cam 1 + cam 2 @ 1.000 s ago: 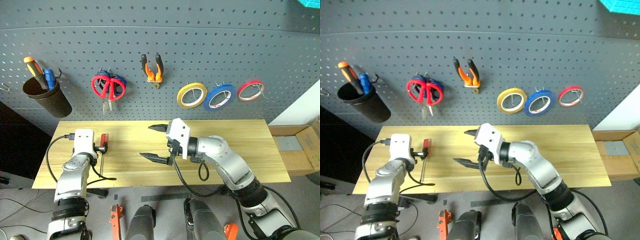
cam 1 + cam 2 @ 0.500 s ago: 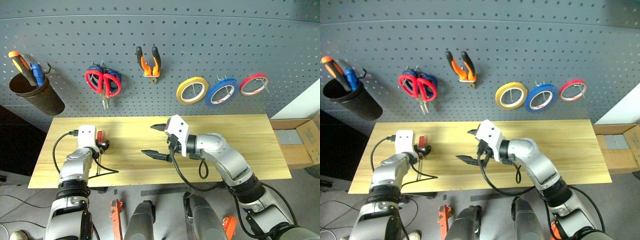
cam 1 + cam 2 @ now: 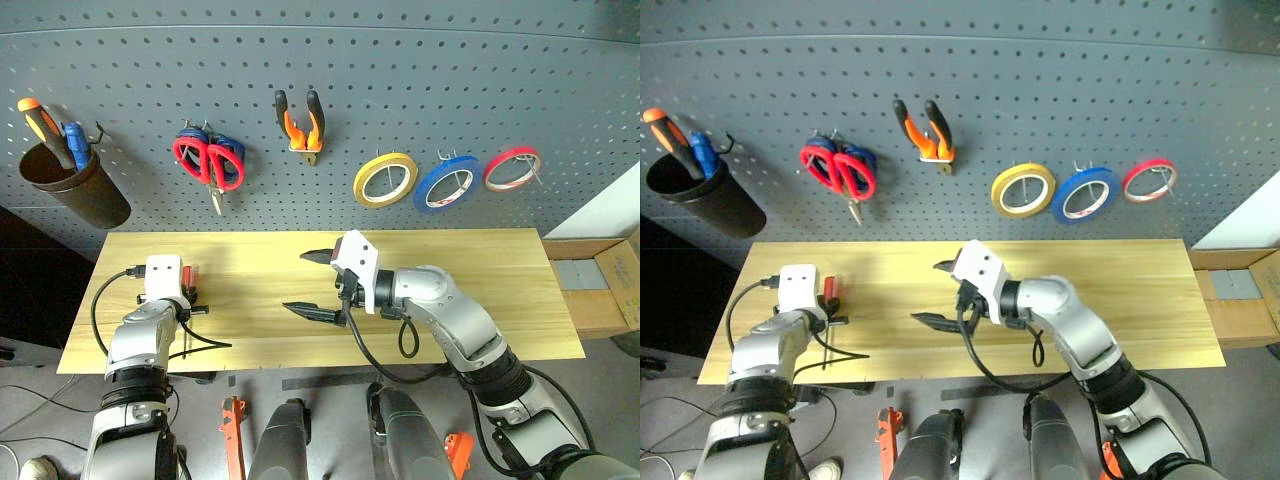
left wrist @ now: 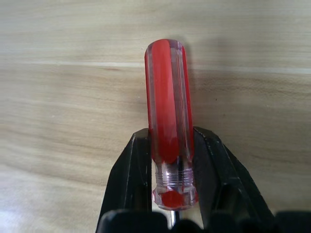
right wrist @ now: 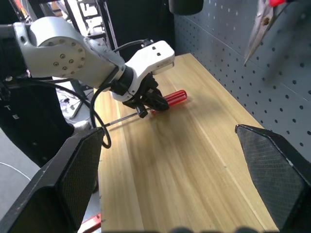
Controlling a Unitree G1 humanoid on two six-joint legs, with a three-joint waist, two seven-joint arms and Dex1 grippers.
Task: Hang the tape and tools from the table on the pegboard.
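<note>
A slim screwdriver (image 4: 170, 111) with a clear red handle lies on the table (image 3: 480, 270) near its left end. My left gripper (image 4: 170, 138) is shut on the lower part of the handle, one black finger pressing each side; the shaft sticks out past the gripper toward the table's front edge. The same grip appears in the right wrist view, left gripper (image 5: 150, 104) on the screwdriver (image 5: 172, 98). Above the table's middle my right gripper (image 3: 312, 284) hovers open and empty. On the pegboard (image 3: 450, 80) hang the red-handled scissors (image 3: 208, 163), the pliers (image 3: 301, 125) and the blue tape (image 3: 445, 184).
A yellow tape roll (image 3: 384, 180) and a red tape roll (image 3: 511, 168) flank the blue one. A dark cup (image 3: 75, 185) with an orange-handled screwdriver hangs at the pegboard's left. A cardboard box (image 3: 600, 290) sits past the table's right end.
My left gripper's fingers have closed onto the screwdriver's red handle. The whole picture has shifted with the camera. The right arm has kept still.
</note>
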